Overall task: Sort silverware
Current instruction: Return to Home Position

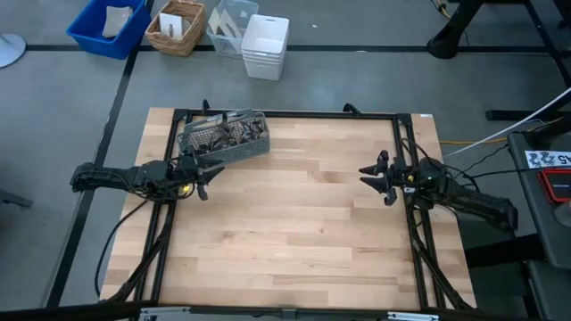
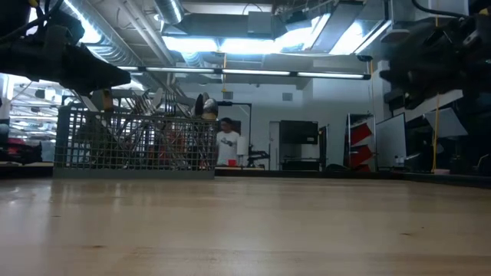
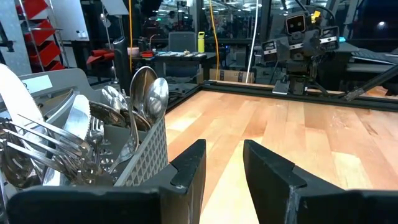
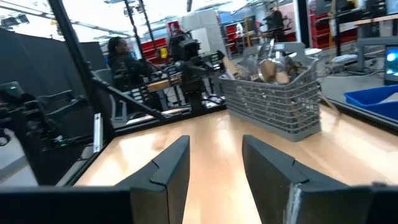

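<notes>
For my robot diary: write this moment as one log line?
silverware: in caddy | left claw: open, beside caddy | right claw: open, right side

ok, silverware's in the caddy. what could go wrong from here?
The left arm has its open jaws right beside the caddy; a swing toward it could knock or shift it. Silverware sticks up past the rim and leans, so a low pass might snag a piece. The right arm waits far off, jaws open.

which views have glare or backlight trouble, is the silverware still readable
Left wrist view: the silverware catches highlights yet reads clearly. Low view: bright ceiling lights behind leave the caddy a dark silhouette, its contents hard to separate. High view: even light, soft shadows, no glare on the table.
</notes>
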